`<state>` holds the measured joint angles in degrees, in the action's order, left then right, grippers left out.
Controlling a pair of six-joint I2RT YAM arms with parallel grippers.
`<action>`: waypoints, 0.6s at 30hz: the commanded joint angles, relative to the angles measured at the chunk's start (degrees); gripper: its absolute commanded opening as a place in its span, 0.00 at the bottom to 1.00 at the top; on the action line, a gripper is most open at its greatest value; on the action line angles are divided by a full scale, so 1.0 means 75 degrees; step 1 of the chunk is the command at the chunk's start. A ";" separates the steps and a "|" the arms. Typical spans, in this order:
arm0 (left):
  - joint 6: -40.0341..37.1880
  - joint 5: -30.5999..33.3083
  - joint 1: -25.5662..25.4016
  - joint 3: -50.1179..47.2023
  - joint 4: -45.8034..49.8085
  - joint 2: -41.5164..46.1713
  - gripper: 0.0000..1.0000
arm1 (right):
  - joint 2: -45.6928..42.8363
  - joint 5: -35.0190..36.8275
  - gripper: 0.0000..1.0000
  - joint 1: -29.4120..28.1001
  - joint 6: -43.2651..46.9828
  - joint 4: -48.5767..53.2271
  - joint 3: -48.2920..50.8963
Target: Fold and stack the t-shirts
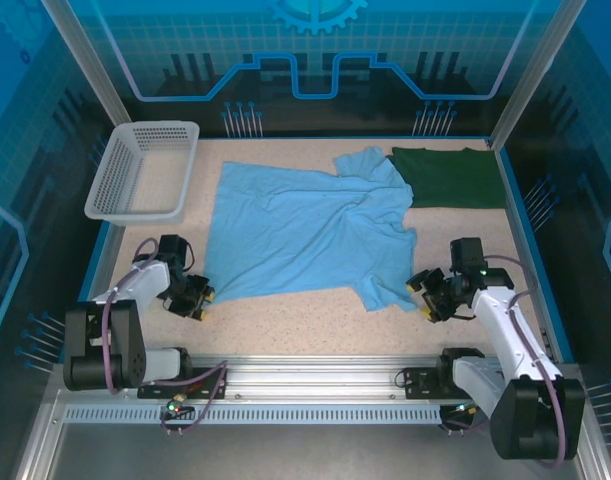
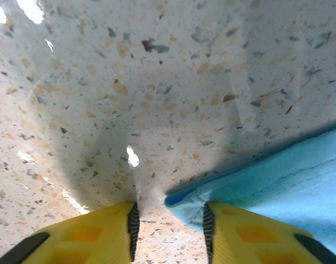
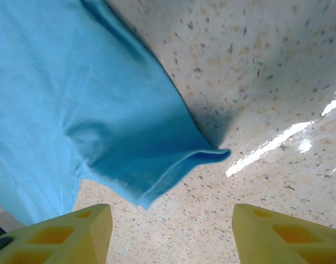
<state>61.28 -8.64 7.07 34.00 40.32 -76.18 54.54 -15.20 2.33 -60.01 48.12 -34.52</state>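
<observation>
The light blue t-shirt lies spread and rumpled across the middle of the table. The dark green t-shirt lies flat at the back right, touching the blue one's sleeve. My left gripper sits low at the blue shirt's near left corner. In the left wrist view the left gripper has a narrow gap, and the corner of the blue t-shirt lies in it against the right finger. My right gripper is by the near right sleeve. The right gripper is partly open, with the sleeve hem of the blue t-shirt just ahead of it.
A white mesh basket stands at the back left corner of the table. A strip of speckled table runs between the blue shirt and the arm bases. Blue enclosure walls close the sides and back.
</observation>
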 commanded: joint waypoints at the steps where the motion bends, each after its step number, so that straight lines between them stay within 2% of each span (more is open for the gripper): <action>1: -0.0349 -0.0008 0.0094 0.0010 -0.1871 -0.0444 0.31 | -0.0069 0.0379 0.61 0.0143 -0.0149 0.0367 -0.0115; 7: -0.0596 0.0039 0.0148 0.0323 -0.1872 -0.0757 0.12 | 0.0426 0.0253 0.60 0.0222 -0.0822 0.0196 0.0268; 11: -0.0768 0.0111 0.0147 0.0399 -0.1808 -0.0750 0.01 | 0.1072 -0.0151 0.60 0.0276 -0.1057 -0.0099 0.0448; 18: -0.1106 0.0284 0.0150 0.0504 -0.1516 -0.0654 0.00 | 0.1499 -0.0197 0.58 0.0246 -0.1729 -0.0797 0.0530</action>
<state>55.27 -10.13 7.46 37.01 34.37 -79.99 65.39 -15.68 3.55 -69.76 44.29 -30.41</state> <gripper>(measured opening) 0.052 0.587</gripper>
